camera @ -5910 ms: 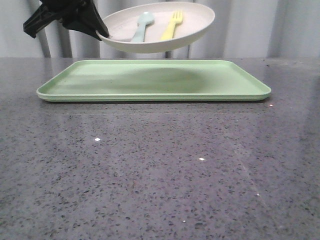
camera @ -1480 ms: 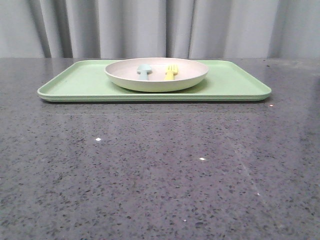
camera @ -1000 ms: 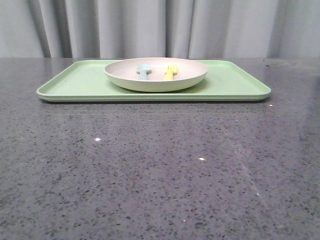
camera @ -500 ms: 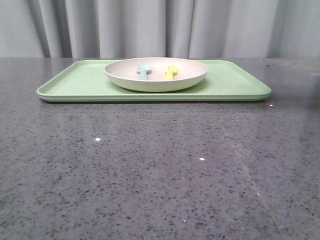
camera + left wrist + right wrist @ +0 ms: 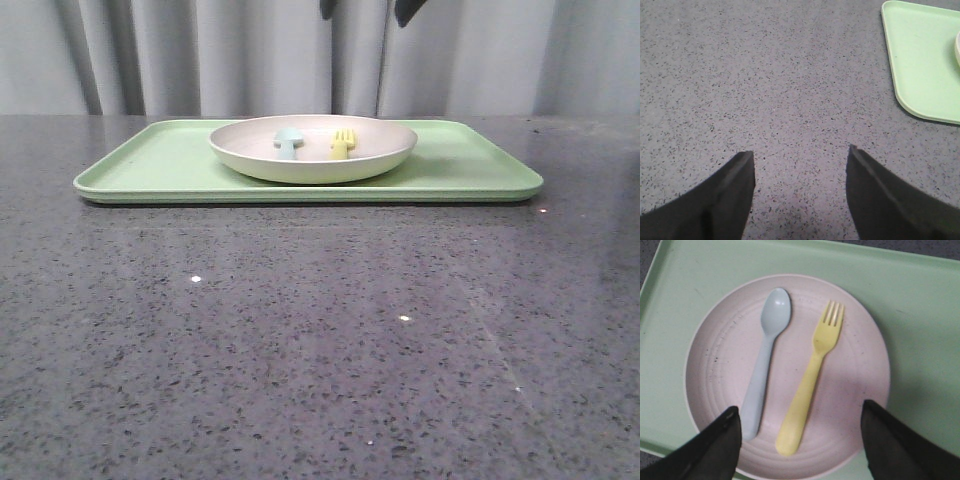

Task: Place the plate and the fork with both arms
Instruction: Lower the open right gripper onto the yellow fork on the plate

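The cream-white plate (image 5: 250,160) rests on the light-green tray (image 5: 150,165). Inside it the yellow fork (image 5: 342,145) lies beside a pale blue spoon (image 5: 288,141). My right gripper (image 5: 362,8) hangs open high above the plate, only its two dark fingertips showing at the frame's upper edge. The right wrist view looks straight down on the plate (image 5: 852,365), with the fork (image 5: 815,365) and the spoon (image 5: 767,350) parallel; the right gripper (image 5: 800,407) spreads wide over the fork's handle end, touching nothing. My left gripper (image 5: 800,150) is open and empty over bare table, away from the tray (image 5: 925,60).
The tray lies across the far half of the grey speckled table (image 5: 320,350), in front of a grey curtain (image 5: 150,50). In the left wrist view two rounded tray corners show, with a sliver of the plate's rim (image 5: 958,47).
The plate, earlier held up by the left gripper, has sat still on the tray for the last frames. The right gripper's fingertips have just appeared above the plate.
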Robot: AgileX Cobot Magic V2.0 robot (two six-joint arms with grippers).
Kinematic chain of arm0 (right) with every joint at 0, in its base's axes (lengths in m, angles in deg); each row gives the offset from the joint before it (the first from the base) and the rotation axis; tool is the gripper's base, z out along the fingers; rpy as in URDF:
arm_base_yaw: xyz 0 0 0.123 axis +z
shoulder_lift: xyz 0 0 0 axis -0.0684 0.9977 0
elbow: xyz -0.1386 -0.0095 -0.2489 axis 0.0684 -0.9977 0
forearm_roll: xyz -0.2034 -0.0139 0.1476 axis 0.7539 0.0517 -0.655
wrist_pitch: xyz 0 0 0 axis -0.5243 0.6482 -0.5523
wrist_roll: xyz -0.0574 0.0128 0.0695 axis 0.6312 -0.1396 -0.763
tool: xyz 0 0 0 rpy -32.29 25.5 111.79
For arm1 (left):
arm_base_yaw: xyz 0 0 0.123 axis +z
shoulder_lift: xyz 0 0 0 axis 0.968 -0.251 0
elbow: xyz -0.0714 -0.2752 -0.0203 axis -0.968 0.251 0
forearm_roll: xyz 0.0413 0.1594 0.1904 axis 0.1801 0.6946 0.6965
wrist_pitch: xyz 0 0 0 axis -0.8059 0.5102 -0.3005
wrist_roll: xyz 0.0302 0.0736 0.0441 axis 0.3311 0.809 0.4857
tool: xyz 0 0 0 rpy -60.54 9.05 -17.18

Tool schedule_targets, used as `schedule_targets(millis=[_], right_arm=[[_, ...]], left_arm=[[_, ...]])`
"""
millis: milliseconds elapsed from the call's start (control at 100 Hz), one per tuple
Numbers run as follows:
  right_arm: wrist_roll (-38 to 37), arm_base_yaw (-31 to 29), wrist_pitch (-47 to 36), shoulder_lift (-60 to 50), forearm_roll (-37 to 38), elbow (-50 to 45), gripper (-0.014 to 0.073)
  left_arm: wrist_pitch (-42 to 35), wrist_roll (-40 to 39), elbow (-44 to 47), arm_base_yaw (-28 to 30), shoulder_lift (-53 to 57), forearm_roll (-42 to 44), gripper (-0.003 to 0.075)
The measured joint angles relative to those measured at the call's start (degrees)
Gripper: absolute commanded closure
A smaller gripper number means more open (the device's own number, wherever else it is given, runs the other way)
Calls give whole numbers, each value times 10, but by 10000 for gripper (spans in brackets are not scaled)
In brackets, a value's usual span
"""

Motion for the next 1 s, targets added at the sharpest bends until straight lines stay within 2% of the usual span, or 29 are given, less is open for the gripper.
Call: schedule_targets(millis=[220,1000], right_arm=[[-40,15,22,71,16,53,84],[-68,15,27,142,41,56,85]], left_arm=[[0,0,0,0,0,0,321],[0,0,0,0,0,0,321]])
